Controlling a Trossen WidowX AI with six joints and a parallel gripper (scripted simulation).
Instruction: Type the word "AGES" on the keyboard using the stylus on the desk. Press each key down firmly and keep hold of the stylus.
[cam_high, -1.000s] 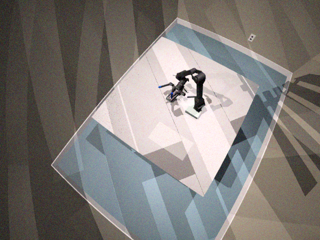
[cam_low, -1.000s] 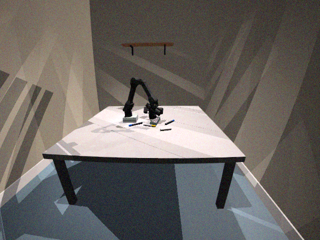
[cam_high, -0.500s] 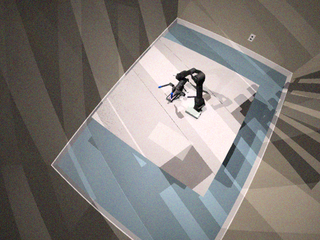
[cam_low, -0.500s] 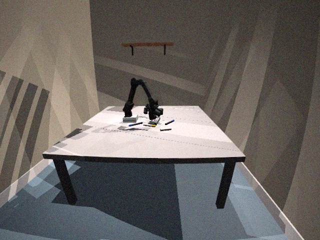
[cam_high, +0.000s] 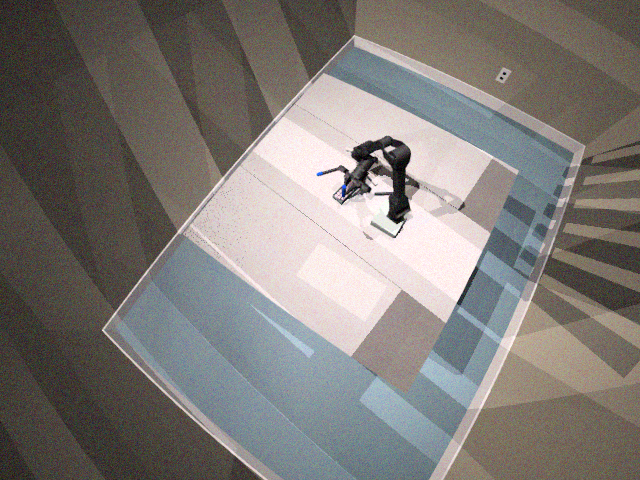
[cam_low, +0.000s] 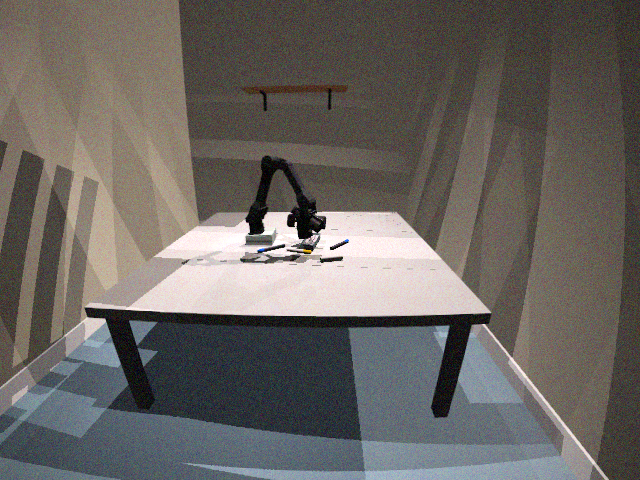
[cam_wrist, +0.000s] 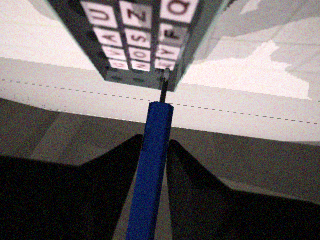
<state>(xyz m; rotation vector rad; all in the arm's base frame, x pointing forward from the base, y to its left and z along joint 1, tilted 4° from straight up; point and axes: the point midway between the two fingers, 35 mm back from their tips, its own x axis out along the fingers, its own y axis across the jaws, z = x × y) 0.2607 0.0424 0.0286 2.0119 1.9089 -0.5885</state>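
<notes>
Currently gripping the blue stylus (cam_high: 343, 190) (cam_wrist: 156, 165) in closed jaws (cam_high: 347, 182) (cam_low: 305, 236), bringing its tip to a partly hidden corner key of the keyboard (cam_high: 353, 194) (cam_low: 311, 242) (cam_wrist: 125, 30) on the surface (cam_high: 279, 206) (cam_low: 310, 289) (cam_wrist: 240, 80), probably typing "AGES", while showing neither letters entered nor letters remaining.

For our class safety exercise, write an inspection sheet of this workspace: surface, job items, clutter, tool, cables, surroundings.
Surface: pale tabletop on dark legs, crossed by light and shadow.
Job items: lettered keyboard; blue stylus, its thin tip over or on the end key of one row; contact unclear.
Clutter: pens lie near the keyboard, one with a yellow end, two with blue ends, one all dark.
Tool: closed on the stylus.
Cables: nothing seen.
Surroundings: wall shelf, wall socket, blue floor.
</notes>
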